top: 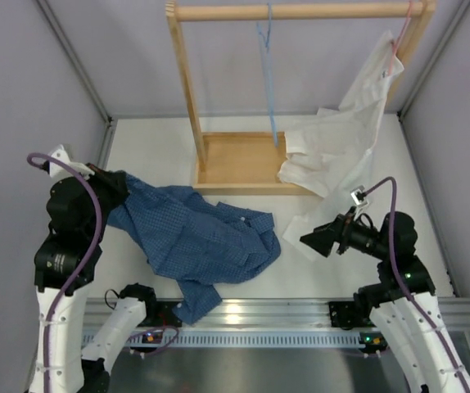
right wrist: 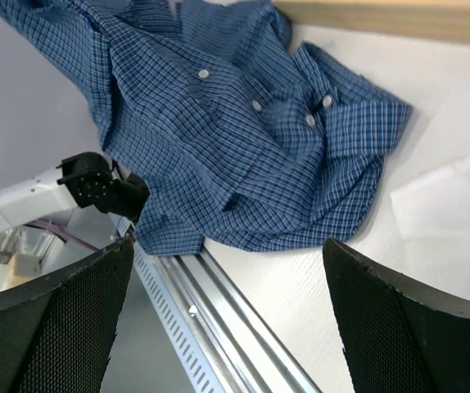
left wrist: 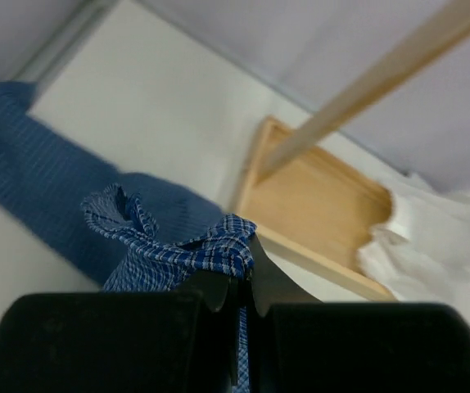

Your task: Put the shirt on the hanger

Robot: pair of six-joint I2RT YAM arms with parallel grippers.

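Sprawling across the white surface (top: pixel 149 155), the shirt (top: pixel 198 241) is lying in a crumpled heap between the two arms, just in front of the wooden rack (top: pixel 184 82). Its button placket is facing up, with several white buttons showing in the right wrist view (right wrist: pixel 235 139). One part of it is trailing down toward the metal rail (top: pixel 251 311) at the near edge.

The left fingers (left wrist: pixel 272 288) are pressing together on a bunched fold of the checked cloth (left wrist: pixel 178 254), which is puckering up just above their tips. In the top view this grip is sitting at the shirt's far left end, where the fabric is rising from the surface toward the left arm.

The right fingers (right wrist: pixel 63 327) are standing wide apart and gripping nothing. They are pointing left at the shirt's right edge from close by, well above the surface, without touching the cloth (top: pixel 317 237).

The hanger (top: pixel 271 98) is hanging from the rack's top bar, well apart from the shirt, with its thin blue wire reaching down toward the rack's tray-like base (top: pixel 235 160).

At the right end of the same bar a white shirt (top: pixel 341 139) is hanging on a pink hanger (top: pixel 396 49). It is draping down over the right corner of the base and spilling onto the surface near the right arm.
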